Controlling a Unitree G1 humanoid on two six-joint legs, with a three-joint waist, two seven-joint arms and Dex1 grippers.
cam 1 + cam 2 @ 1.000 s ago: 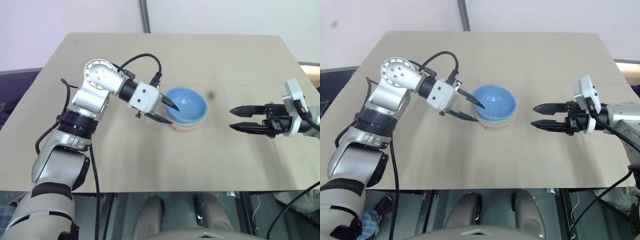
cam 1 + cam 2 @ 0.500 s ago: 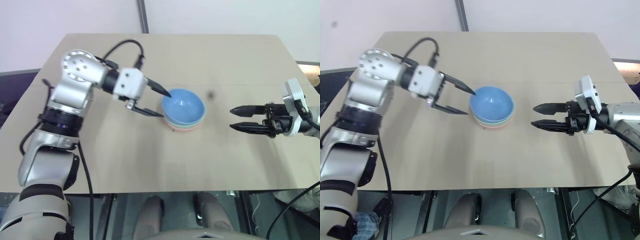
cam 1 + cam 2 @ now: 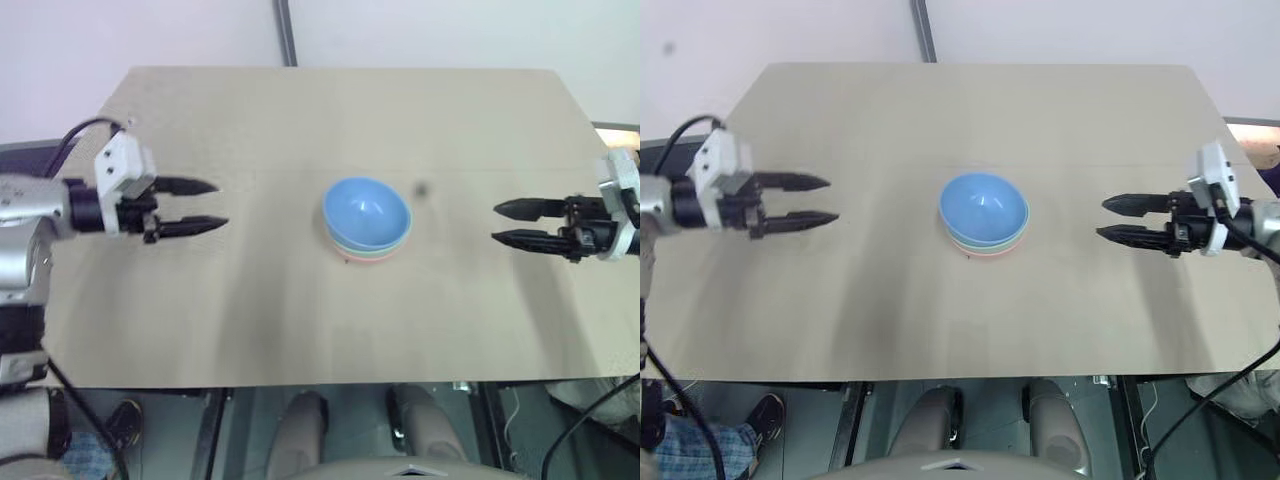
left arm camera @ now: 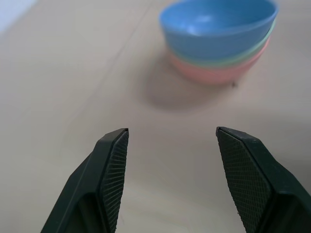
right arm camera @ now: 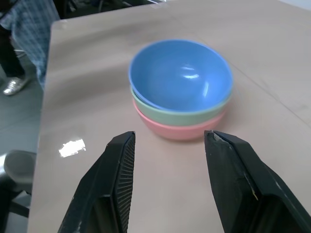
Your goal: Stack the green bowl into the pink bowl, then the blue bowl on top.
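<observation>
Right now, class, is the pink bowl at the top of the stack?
No, the pink bowl sits at the bottom, with the green bowl in it and the blue bowl on top.

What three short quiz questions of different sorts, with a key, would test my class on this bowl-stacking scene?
1. True or false: the blue bowl sits on top of the stack.
2. Which bowl touches the table? A green, B pink, C blue.
3. Fill in: both the left end effector and right end effector are ____ and empty.

Key: 1 true. 2 B, the pink bowl, under the green bowl. 3 open.
</observation>
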